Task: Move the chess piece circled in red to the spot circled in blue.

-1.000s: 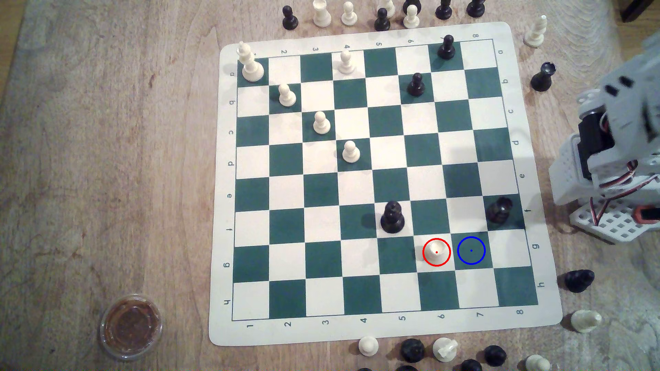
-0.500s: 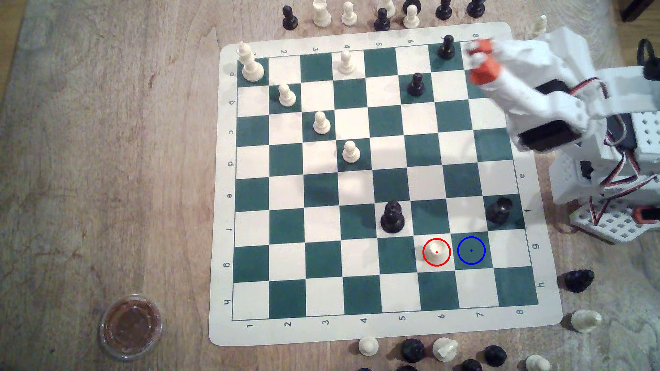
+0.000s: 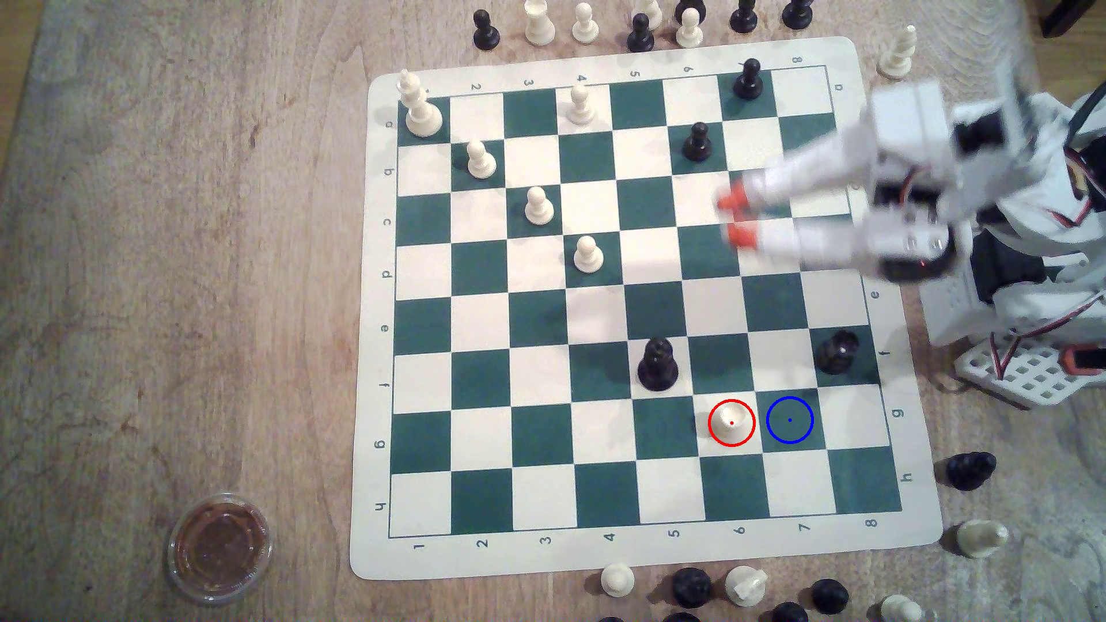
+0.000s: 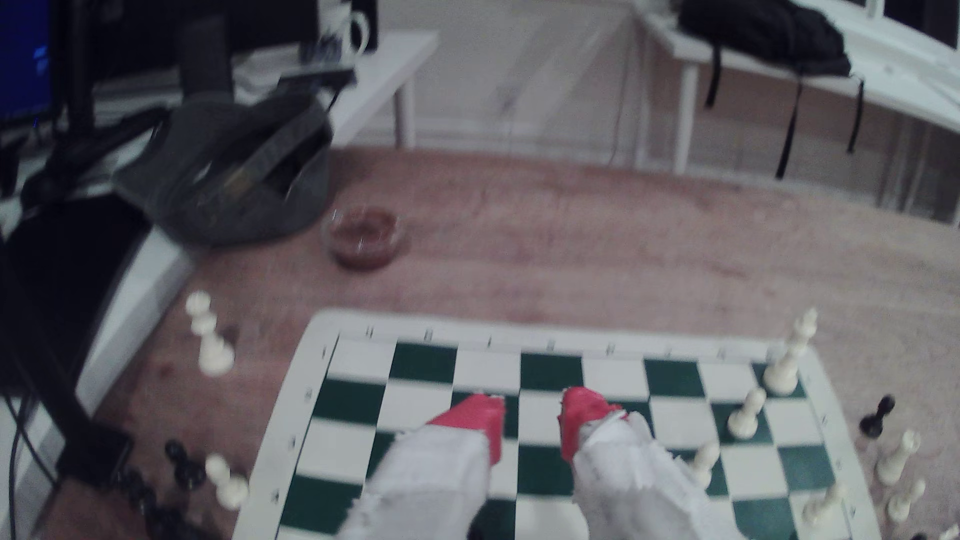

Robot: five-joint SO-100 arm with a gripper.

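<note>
- The gripper (image 3: 735,218) hangs over the chessboard (image 3: 371,335), jaws apart and empty, well away from the white pawn (image 3: 731,421).
- The pawn stands in its red ring, just beside the blue-ringed square (image 3: 790,420).
- Step in hand, by judgement: the approach. Next it must reach the pawn, clearing the black piece (image 3: 658,365) near it.

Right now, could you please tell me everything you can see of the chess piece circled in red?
The chess piece circled in red is a small cream-white piece that looks like plastic, seen almost from above: a wide round base narrowing to a small tip. It stands upright on a white square of the board, in the row marked g and the column marked 6. Nothing else touches it. The blue-ringed green square lies next to it on the exterior view's right. The open gripper hangs well away.
</note>
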